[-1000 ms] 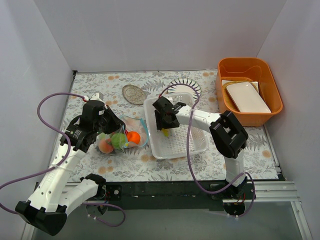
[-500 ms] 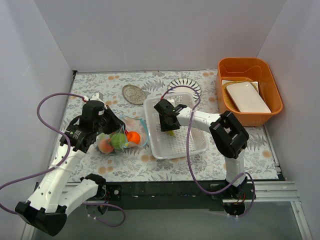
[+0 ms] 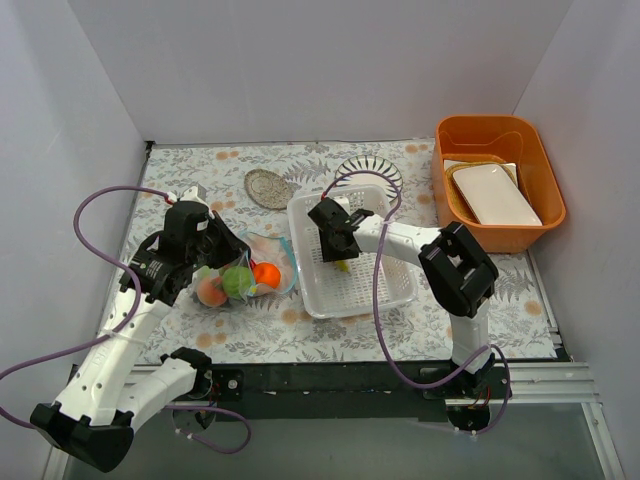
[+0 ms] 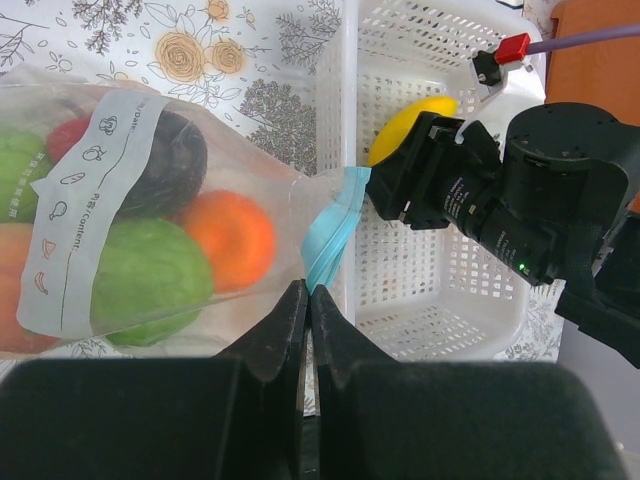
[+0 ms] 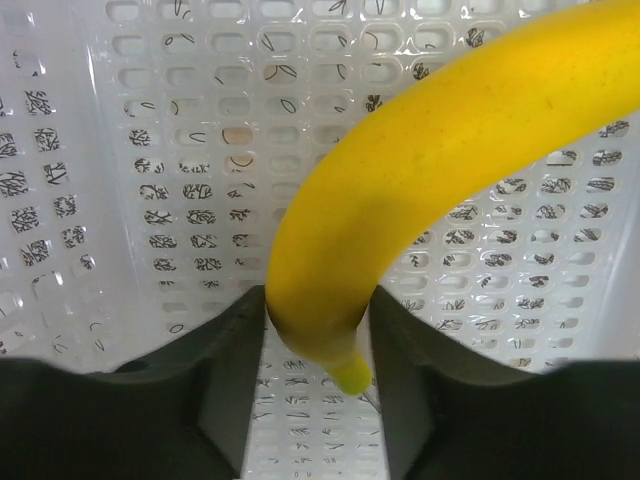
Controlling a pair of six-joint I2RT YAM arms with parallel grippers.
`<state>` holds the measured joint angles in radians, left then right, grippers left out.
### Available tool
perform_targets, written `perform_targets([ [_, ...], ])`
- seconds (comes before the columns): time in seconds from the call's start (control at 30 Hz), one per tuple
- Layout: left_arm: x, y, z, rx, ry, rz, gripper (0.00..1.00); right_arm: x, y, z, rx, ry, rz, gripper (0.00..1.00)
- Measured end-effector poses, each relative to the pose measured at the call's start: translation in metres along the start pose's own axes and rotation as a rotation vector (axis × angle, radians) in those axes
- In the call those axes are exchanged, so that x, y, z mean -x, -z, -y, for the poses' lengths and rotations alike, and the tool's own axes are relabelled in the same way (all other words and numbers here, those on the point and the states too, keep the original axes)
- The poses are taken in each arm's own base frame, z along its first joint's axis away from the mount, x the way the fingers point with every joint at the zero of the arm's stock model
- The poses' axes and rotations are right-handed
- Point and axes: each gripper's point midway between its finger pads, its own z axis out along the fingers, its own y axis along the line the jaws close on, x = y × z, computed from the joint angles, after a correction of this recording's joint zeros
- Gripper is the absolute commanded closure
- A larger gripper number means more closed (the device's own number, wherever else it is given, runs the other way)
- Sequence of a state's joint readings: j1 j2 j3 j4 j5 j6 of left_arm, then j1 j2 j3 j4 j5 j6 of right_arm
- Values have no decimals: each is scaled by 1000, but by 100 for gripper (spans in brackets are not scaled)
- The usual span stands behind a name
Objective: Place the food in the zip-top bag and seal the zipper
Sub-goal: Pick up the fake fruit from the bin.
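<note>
My right gripper [image 5: 318, 345] is partly closed around the yellow banana [image 5: 420, 170]. A finger presses each side of its narrow end, and the stem pokes down between them. The banana is inside the white perforated basket [image 5: 150, 180]. Its far end runs out of the wrist view, and I cannot tell whether it rests on the basket floor or hangs clear of it.

My left gripper [image 4: 306, 300] is fully closed, fingertips together, right at the lower edge of the zip-top bag [image 4: 80, 230] beside the zipper [image 4: 330, 225]. The film seems to be pinched there, but the contact is too thin to see clearly.

The bag lies on the flowered table [image 3: 300, 325], its mouth touching the basket's left wall. The blue strip is crumpled, and only a short stretch shows. Through the plastic I see the orange [image 4: 230, 240], a green ball [image 4: 150, 285] and a dark ball [image 4: 170, 160]. A red piece [image 4: 65, 135] and a second green one [image 4: 15, 175] are partly behind the label or cut off by the frame edge.

From above, my right arm covers most of the banana.
</note>
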<state>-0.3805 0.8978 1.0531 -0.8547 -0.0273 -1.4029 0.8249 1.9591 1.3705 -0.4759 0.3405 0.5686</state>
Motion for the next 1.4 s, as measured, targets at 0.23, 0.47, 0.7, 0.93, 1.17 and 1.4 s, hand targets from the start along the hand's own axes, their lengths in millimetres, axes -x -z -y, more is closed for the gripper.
perform_targets([
  [0.23,0,1,-1,2,0,1,99,1,-2,-1,16,-9,24,79],
  [0.47,0,1,-1,4,0,2,99,-13,24,6,73,35,23,82],
  [0.7,0,1,-1,4,7,3,99,7,79,-14,252,103,93,82],
  [0.93,0,0,-1,8,6,-1,100,6,130,-44,511,167,95,80],
  [1.17,0,0,0,2,7,-2,99,-4,189,-69,797,227,115,77],
  [1.4,-1,-3,1,0,7,-9,99,-28,225,-90,1053,296,54,77],
])
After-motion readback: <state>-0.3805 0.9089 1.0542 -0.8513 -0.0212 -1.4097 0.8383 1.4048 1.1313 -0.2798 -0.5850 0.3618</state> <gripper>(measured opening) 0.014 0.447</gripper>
